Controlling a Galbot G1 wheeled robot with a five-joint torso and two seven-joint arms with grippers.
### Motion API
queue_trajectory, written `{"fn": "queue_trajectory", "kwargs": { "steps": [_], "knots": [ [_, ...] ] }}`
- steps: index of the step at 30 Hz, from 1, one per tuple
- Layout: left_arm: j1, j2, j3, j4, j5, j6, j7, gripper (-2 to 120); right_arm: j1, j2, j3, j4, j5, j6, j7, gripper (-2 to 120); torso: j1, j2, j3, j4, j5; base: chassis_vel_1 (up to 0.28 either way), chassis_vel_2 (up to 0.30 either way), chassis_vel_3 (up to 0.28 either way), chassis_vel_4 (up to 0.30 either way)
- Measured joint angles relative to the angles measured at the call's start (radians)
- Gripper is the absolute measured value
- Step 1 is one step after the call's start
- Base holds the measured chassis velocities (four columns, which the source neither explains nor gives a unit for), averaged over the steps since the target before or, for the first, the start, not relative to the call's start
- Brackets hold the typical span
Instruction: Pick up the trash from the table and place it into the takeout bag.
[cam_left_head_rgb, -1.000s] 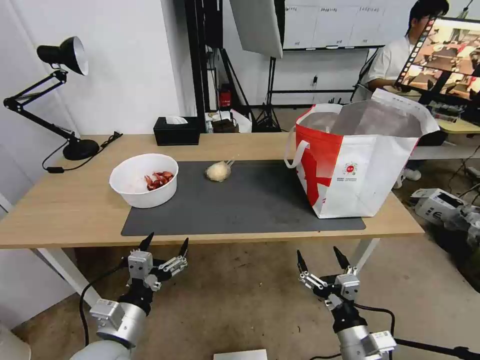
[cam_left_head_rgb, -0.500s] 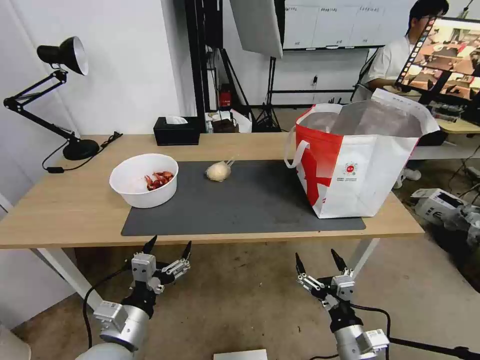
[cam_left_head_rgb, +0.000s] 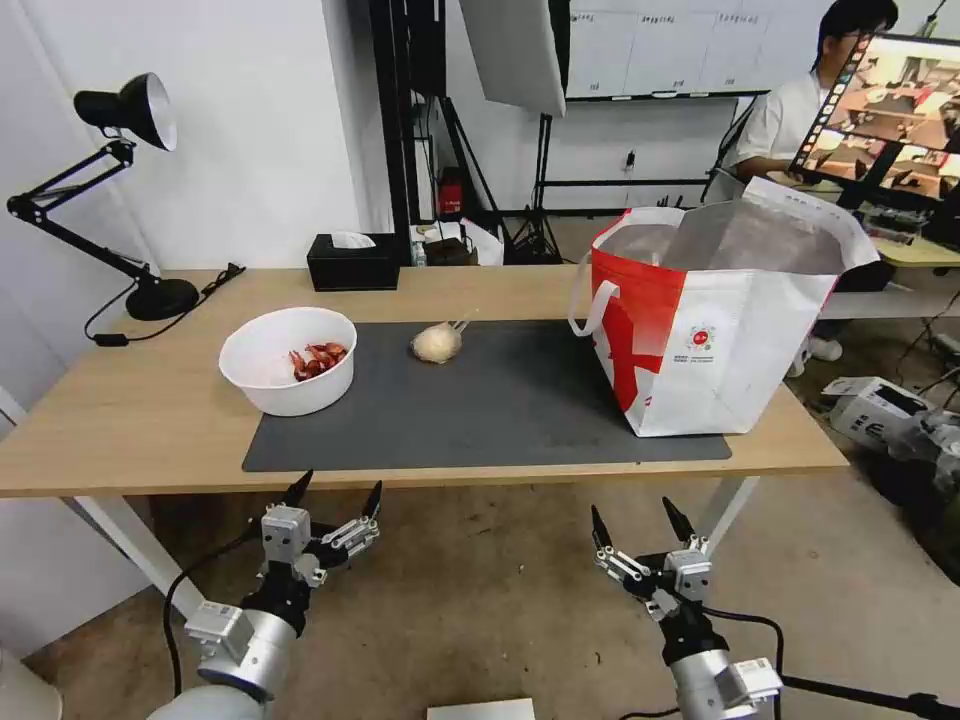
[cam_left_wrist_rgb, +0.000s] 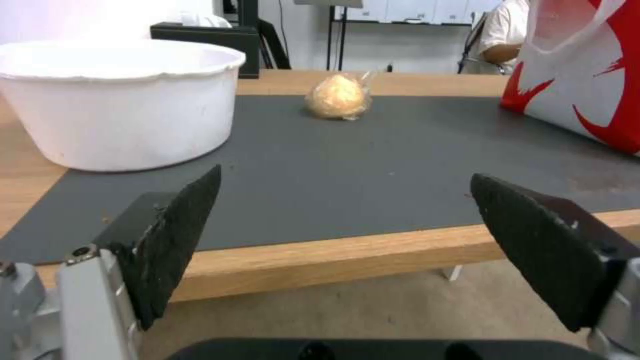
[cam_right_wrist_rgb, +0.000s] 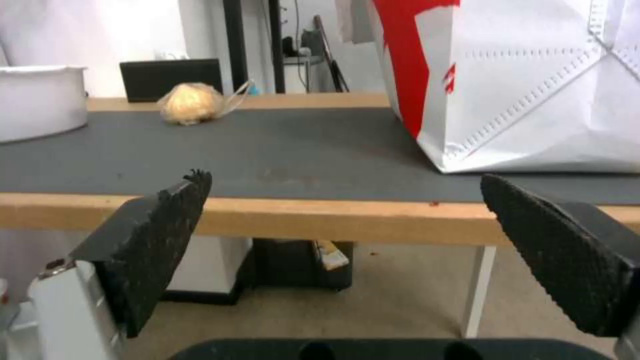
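Two pieces of trash on the table (cam_left_head_rgb: 150, 420): a white bowl (cam_left_head_rgb: 287, 361) of red shells at the left edge of the dark mat (cam_left_head_rgb: 480, 410), a wrapped ball (cam_left_head_rgb: 437, 343) near the mat's far edge, between the bowl and the bag. Red-and-white takeout bag (cam_left_head_rgb: 700, 330) upright on the right end of the mat, mouth gaping, foil lining showing. Left end effector (cam_left_head_rgb: 335, 490) below the table's near edge, in front of the bowl, fingers spread wide and empty. Right end effector (cam_left_head_rgb: 637, 518) likewise low, in front of the bag, fingers apart, nothing held.

Likely step: raising the arms above the edge and reaching for a first item. Advice for doing it well: lift clear of the wooden lip before moving forward. For the ball, come straight down and pinch the body, not the loose twist of wrap. For the bowl, grip the rim wall and keep it level, lest shells spill. Carry well above the bag's rim, release over the middle of the opening.
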Motion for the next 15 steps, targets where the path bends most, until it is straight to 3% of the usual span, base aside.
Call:
{"fn": "queue_trajectory", "kwargs": {
  "steps": [10, 15],
  "knots": [
    [-0.011, 0.004, 0.001, 0.001, -0.003, 0.000, 0.000, 100, 0.025, -0.031, -0.008, 0.061, 0.051, -0.059, -0.004, 100, 0.000, 0.000, 0.000, -0.0001, 0.0000, 0.000, 0.000, 0.000, 0.000],
    [-0.009, 0.007, -0.002, 0.002, -0.003, 0.000, 0.000, 100, 0.142, -0.110, -0.032, 0.091, 0.167, -0.124, -0.041, 100, 0.000, 0.000, 0.000, 0.0000, 0.0001, 0.000, 0.000, 0.000, 0.000]
  ]
}}
